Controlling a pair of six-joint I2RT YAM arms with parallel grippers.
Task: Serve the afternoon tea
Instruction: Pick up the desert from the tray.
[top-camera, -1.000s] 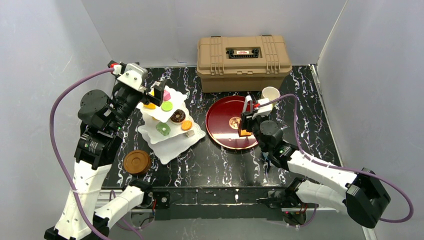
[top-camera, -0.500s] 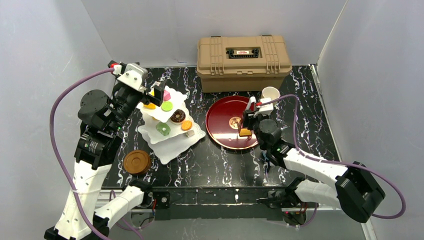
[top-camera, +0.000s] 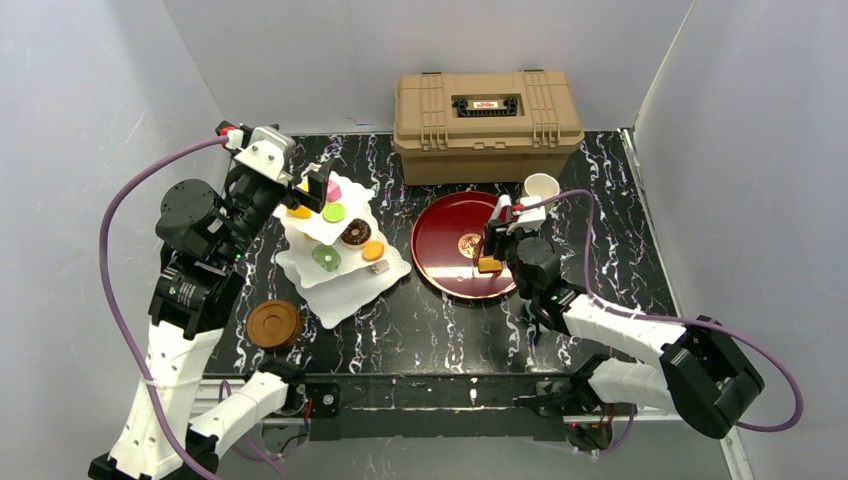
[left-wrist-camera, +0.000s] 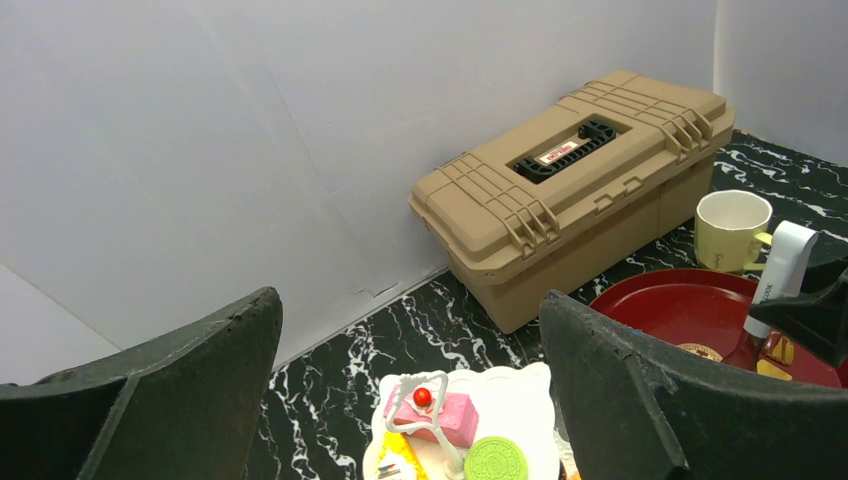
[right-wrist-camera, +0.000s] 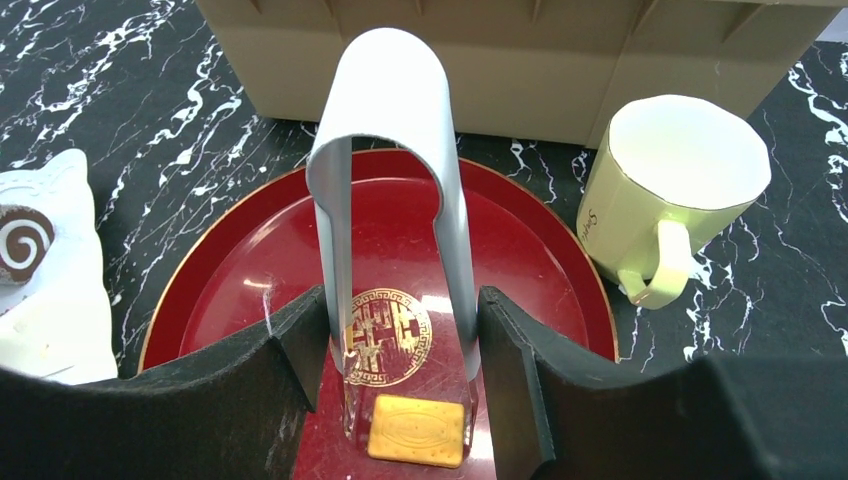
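Curved white tongs in right claw over glossy round red tray

A tan plastic case with a black handle sits shut at the back of the black marbled bench, close to the pale wall. Just in front of it lies a dark red round tray with a gold emblem at its middle. White tongs are held upright over the yellow biscuit beside that emblem.
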